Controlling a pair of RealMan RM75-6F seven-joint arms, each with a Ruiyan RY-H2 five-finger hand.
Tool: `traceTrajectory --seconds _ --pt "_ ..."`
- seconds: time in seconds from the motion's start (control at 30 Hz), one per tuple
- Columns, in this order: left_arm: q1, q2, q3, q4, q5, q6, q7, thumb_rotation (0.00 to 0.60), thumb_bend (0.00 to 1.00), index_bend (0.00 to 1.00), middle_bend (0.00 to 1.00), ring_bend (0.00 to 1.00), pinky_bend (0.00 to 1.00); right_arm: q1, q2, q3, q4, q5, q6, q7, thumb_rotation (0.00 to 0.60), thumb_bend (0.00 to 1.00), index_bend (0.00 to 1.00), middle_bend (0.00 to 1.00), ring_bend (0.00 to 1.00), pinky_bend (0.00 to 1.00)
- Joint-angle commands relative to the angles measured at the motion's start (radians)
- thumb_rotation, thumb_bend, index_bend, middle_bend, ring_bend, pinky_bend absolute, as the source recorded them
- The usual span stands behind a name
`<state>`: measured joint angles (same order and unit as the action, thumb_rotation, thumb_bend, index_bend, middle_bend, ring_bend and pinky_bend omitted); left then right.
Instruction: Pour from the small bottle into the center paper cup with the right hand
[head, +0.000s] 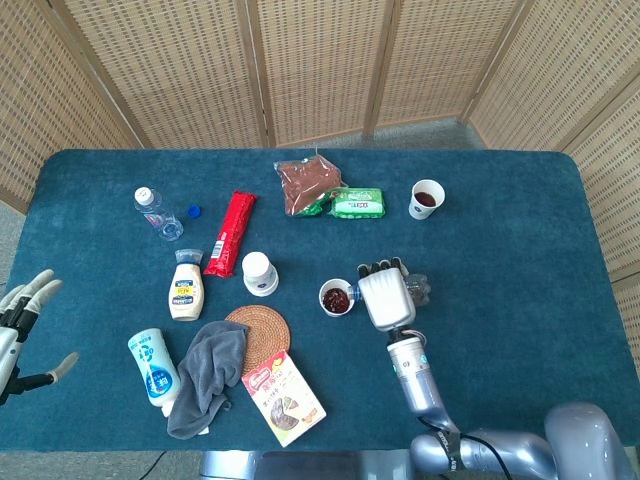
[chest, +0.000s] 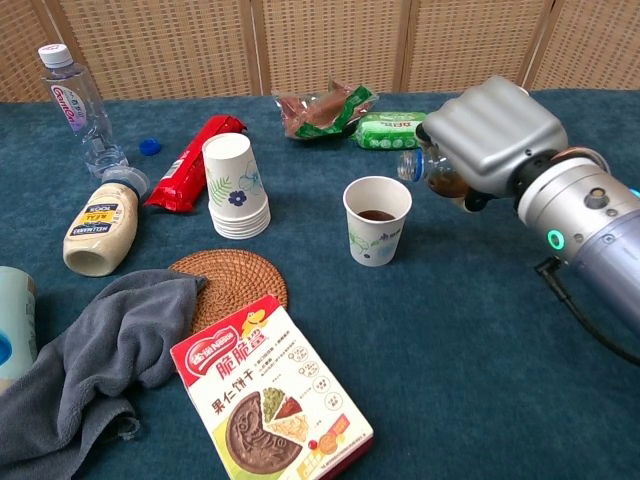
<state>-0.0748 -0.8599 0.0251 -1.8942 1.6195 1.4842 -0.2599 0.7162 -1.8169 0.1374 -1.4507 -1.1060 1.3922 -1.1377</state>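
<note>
My right hand (chest: 490, 125) (head: 383, 295) grips the small bottle (chest: 432, 172), which lies nearly level in the air, its open neck pointing left. A little brown liquid sits in the bottle's lower side. The neck hangs just right of and above the center paper cup (chest: 377, 219) (head: 337, 297), clear of its rim. The cup stands upright with dark brown liquid inside. No stream runs between them. My left hand (head: 25, 305) stays at the far left table edge, fingers spread, holding nothing.
A second filled cup (head: 426, 198) stands at the back right. A stack of paper cups (chest: 235, 185), a woven coaster (chest: 228, 280), a snack box (chest: 270, 390), a grey cloth (chest: 100, 350), a mayonnaise bottle (chest: 100, 225) and a water bottle (chest: 75, 105) lie left of the center cup.
</note>
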Motion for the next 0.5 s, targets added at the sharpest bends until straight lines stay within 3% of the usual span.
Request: traceTrajectory --seconds 0.03,0.5 --pt "-0.001 0.000 0.001 -0.001 0.002 -0.002 0.002 0.600 0.32 0.00 0.00 0.00 0.00 -0.031 0.027 0.010 -0.008 -0.064 0.011 0.129 0.600 0.48 0.40 0.60 0.55 0.96" --pt "-0.006 -0.003 0.007 -0.009 0.003 -0.015 0.022 0.600 0.32 0.00 0.00 0.00 0.00 -0.155 0.107 0.102 -0.029 -0.176 0.122 0.670 0.600 0.48 0.40 0.60 0.54 0.96"
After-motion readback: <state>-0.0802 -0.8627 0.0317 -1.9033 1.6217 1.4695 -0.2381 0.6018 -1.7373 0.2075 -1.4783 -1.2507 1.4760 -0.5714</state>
